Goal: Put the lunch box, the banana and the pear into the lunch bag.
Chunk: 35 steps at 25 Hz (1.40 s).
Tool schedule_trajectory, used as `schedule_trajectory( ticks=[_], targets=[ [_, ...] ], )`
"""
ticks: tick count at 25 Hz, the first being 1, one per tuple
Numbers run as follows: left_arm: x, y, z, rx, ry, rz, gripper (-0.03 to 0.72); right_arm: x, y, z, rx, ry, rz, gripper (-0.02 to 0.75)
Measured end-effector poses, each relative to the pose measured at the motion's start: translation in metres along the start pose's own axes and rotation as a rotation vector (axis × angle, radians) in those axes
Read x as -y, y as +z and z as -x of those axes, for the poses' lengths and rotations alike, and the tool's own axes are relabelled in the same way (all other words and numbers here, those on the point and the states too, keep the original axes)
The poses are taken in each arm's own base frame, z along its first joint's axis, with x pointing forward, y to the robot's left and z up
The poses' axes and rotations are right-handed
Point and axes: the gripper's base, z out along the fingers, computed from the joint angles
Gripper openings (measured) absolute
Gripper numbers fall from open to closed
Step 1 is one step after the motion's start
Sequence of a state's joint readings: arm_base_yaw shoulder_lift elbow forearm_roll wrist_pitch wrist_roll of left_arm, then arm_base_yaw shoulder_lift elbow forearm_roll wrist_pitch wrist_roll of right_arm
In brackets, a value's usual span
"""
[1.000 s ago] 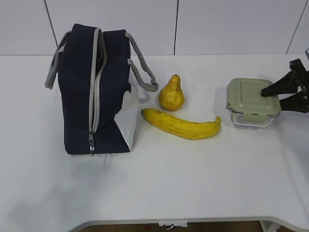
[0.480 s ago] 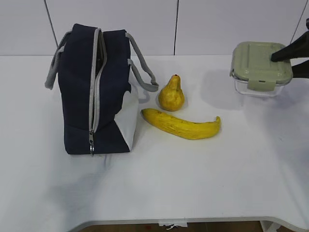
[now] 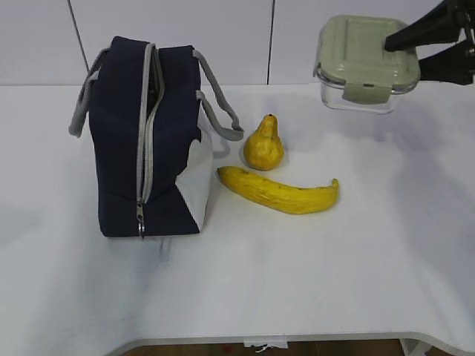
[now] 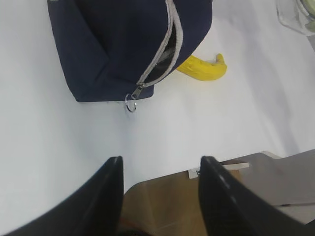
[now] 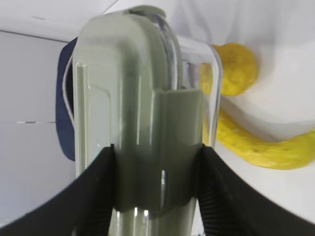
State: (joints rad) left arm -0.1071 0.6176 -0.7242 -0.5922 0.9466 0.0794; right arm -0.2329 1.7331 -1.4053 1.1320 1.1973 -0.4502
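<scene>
Carrying the lunch box (image 3: 365, 61) airborne at two o'clock, the right gripper (image 3: 429, 46) clamps it; next it must travel toward nine o'clock, above the lunch bag (image 3: 148, 141) opening.

The light is bright and even, coming from above. The white counter (image 3: 312, 282) shines pale, with only soft grey shadows — one beside the lunch bag (image 3: 145, 141), a thin one under the banana (image 3: 278, 190). The exterior view is sharp. In the right wrist view the lunch box (image 5: 142, 123) is very close and blurry — the claw fingers (image 5: 93, 196) look fuzzy too.
</scene>
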Motion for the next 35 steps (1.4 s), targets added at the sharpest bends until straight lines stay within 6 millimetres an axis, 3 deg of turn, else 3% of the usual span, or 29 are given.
schedule_trajectory(
  ticks=[1,5,6,7,11,12,16,19,20,22,26,29,32,34,35],
  targets=[
    [-0.005,0.015,0.011,-0.055,-0.013,0.017,0.38,-0.004,0.004,-0.001,-0.01,-0.003,0.014,0.356],
    [-0.005,0.018,0.017,-0.063,-0.002,0.018,0.38,-0.018,0.02,-0.008,-0.046,-0.016,0.056,0.356],
    [-0.008,0.038,0.037,-0.155,0.01,0.028,0.393,-0.023,0.023,-0.009,-0.056,-0.028,0.064,0.356],
    [-0.008,0.044,0.045,-0.178,0.011,0.028,0.393,-0.026,0.026,-0.01,-0.062,-0.038,0.068,0.356],
    [-0.011,0.064,0.064,-0.269,0.022,0.023,0.393,-0.046,0.031,-0.008,-0.068,-0.1,0.093,0.356],
    [-0.007,0.06,0.07,-0.246,0.035,0.018,0.393,-0.05,0.031,-0.007,-0.068,-0.111,0.097,0.356],
    [-0.015,0.087,0.09,-0.305,0.032,0.024,0.394,-0.063,0.037,-0.009,-0.077,-0.145,0.117,0.356],
    [-0.01,0.084,0.101,-0.273,0.047,0.013,0.394,-0.072,0.047,-0.013,-0.078,-0.157,0.132,0.356],
    [-0.018,0.107,0.11,-0.318,0.035,0.008,0.394,-0.075,0.05,-0.014,-0.077,-0.159,0.141,0.356],
    [-0.024,0.124,0.117,-0.34,0.028,-0.007,0.394,-0.082,0.056,-0.016,-0.068,-0.163,0.17,0.356],
    [-0.028,0.146,0.132,-0.332,0.014,-0.036,0.394,-0.089,0.074,-0.018,-0.044,-0.149,0.213,0.356],
    [-0.035,0.173,0.147,-0.333,0.007,-0.064,0.394,-0.089,0.09,-0.018,-0.028,-0.139,0.228,0.356],
    [-0.044,0.196,0.154,-0.348,-0.01,-0.067,0.393,-0.091,0.105,-0.022,-0.034,-0.138,0.246,0.355],
    [-0.043,0.197,0.158,-0.339,-0.012,-0.075,0.389,-0.089,0.117,-0.025,-0.053,-0.119,0.265,0.355],
    [-0.05,0.21,0.157,-0.363,-0.031,-0.076,0.367,-0.089,0.122,-0.026,-0.062,-0.111,0.271,0.355]
  ],
)
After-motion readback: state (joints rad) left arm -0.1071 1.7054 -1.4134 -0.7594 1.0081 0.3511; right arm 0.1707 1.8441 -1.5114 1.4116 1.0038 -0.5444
